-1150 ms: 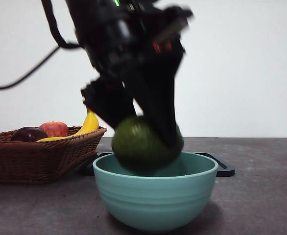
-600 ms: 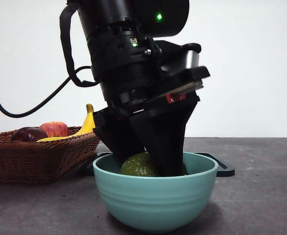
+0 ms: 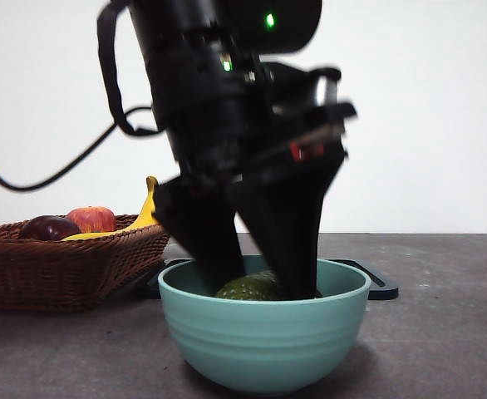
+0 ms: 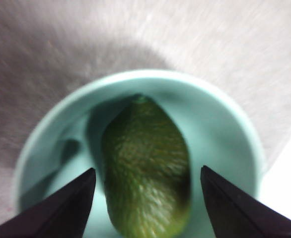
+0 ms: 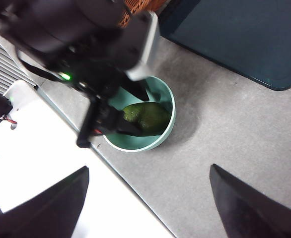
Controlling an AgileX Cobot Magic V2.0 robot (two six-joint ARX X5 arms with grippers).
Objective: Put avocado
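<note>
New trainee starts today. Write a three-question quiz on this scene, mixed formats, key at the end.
1. True or false: the avocado lies inside the bowl.
2. Which gripper is in the bowl with its jaws on either side of the avocado?
A. left gripper
B. right gripper
C. neither
3. Fill in: the banana and apple lie in the ____.

Key:
1. True. It rests in the bowl between the jaws, which stand apart from it.
2. A. The right gripper hangs open, high above the table.
3. basket
</note>
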